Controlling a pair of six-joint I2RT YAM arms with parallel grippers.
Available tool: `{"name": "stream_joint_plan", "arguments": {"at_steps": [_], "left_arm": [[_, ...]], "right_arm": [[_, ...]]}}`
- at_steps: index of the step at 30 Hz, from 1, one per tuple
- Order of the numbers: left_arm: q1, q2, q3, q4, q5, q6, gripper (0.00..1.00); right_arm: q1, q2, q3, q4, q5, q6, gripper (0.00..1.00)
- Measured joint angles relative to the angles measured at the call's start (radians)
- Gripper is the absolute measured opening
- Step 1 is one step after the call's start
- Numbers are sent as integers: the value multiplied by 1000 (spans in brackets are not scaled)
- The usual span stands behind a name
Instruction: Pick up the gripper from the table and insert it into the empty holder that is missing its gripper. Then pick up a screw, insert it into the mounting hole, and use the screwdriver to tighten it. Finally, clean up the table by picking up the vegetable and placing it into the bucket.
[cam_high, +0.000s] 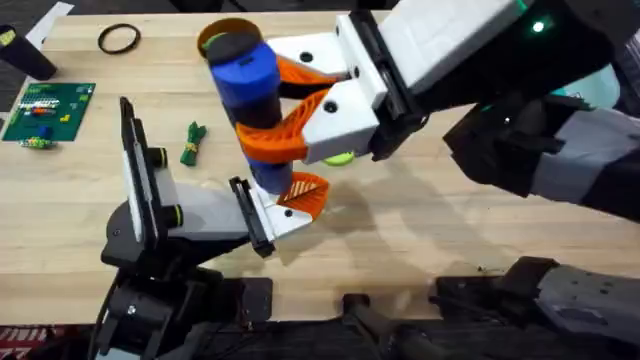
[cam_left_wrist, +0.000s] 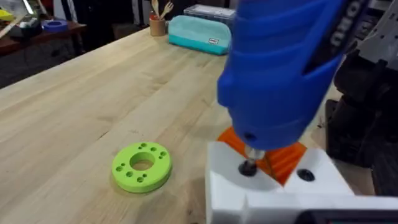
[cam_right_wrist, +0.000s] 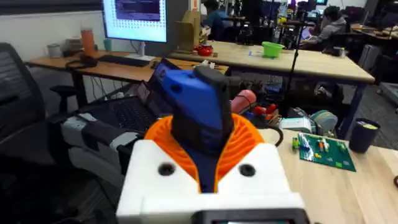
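Note:
My right gripper (cam_high: 262, 108) reaches in from the upper right and is shut on the blue screwdriver (cam_high: 245, 75), holding it upright. Orange ribbed pads (cam_right_wrist: 249, 134) wrap the handle (cam_right_wrist: 199, 106). The screwdriver tip rests on a dark screw (cam_left_wrist: 248, 167) in the white holder (cam_left_wrist: 273, 186). The holder (cam_high: 210, 215) sits at the end of the left arm, with a black clamp plate (cam_high: 250, 215). The small orange gripper (cam_high: 308, 192) sticks out of the holder beside the tip. The green vegetable (cam_high: 193, 142) lies on the table to the left. The bucket (cam_high: 215, 30) peeks out behind the screwdriver's cap.
A black upright plate (cam_high: 135, 165) with yellow-green knobs stands left of the holder. A lime-green ring disc (cam_left_wrist: 142, 165) lies close by on the wood. A thin black ring (cam_high: 119, 38) and a green circuit board (cam_high: 48, 108) lie at the far left.

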Motion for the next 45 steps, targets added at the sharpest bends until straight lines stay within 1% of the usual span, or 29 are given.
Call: {"name": "stream_joint_plan", "arguments": {"at_steps": [12,19,24,26,29,33,35,36,40,45], "left_arm": [[0,6,0,0,1,5,17],[0,6,0,0,3,11,17],[0,5,0,0,3,10,17],[0,3,0,1,3,11,17],[0,3,0,1,-1,10,17],[0,3,0,1,-1,10,17],[0,3,0,1,-2,11,17],[0,3,0,1,-2,10,17],[0,2,0,1,-2,10,17],[0,3,0,1,-2,10,17]], "right_arm": [[20,11,2,4,-4,-50,72],[19,11,3,4,2,-49,72],[18,26,10,58,-20,-7,72],[11,38,43,51,-42,31,72],[-12,59,158,19,-111,89,72],[-62,62,407,-114,-197,128,73],[-92,49,497,-158,-216,135,73],[-103,40,523,-170,-228,135,73],[-115,21,546,-249,-278,124,73],[-114,91,545,-275,-333,92,73]]}}
